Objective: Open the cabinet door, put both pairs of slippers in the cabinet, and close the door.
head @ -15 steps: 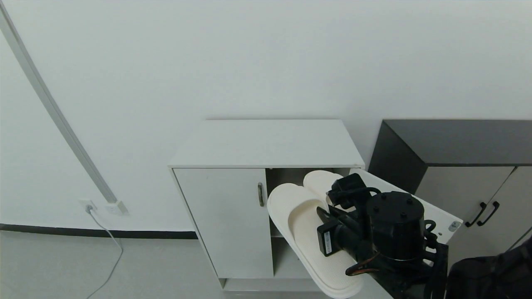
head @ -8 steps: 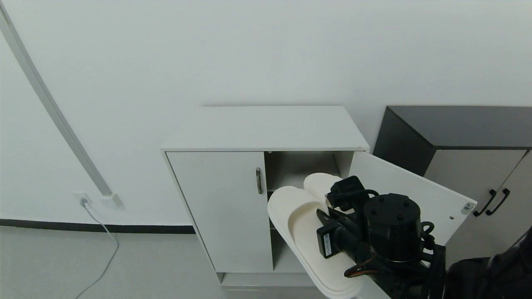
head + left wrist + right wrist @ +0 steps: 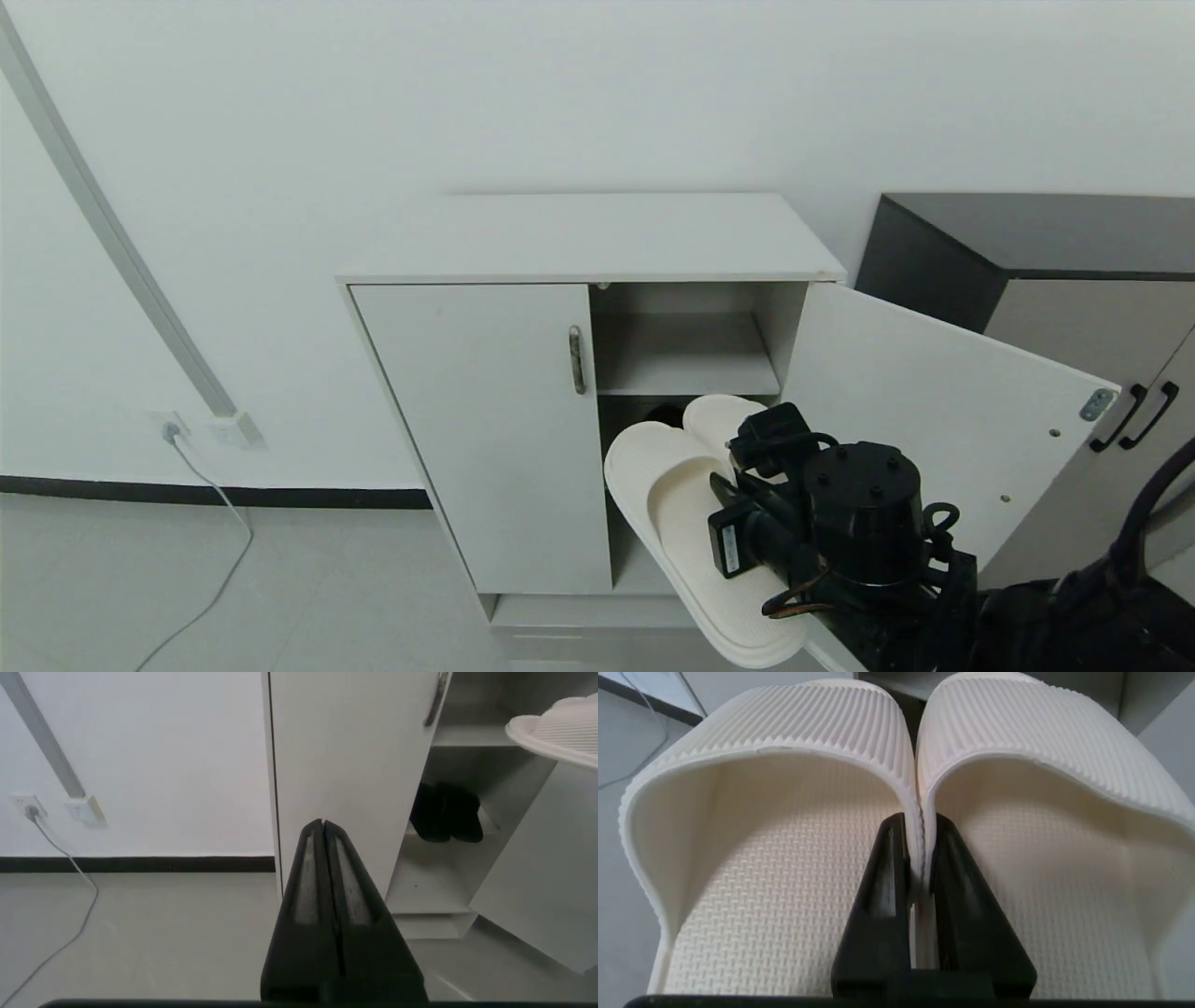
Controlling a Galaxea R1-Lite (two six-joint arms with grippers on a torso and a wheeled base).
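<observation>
slippers (image 3: pixel 674 499), toes toward cabinet (image 3: pixel 485 429)

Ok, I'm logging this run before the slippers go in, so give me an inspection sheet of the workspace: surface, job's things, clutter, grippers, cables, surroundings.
Surface: grey floor; the white cabinet stands on it against the wall.
Job's things: right door open, left door shut; white slippers held side by side before the opening; a dark pair sits on a lower shelf inside.
Clutter: nothing seen.
Grippers: right gripper shut on the white slippers' adjoining inner edges; left gripper shut, holding nothing.
Cables: grey cord runs from a wall socket down onto the floor, left of the cabinet.
Surroundings: dark cabinet to the right; slanted wall conduit on the left.
</observation>
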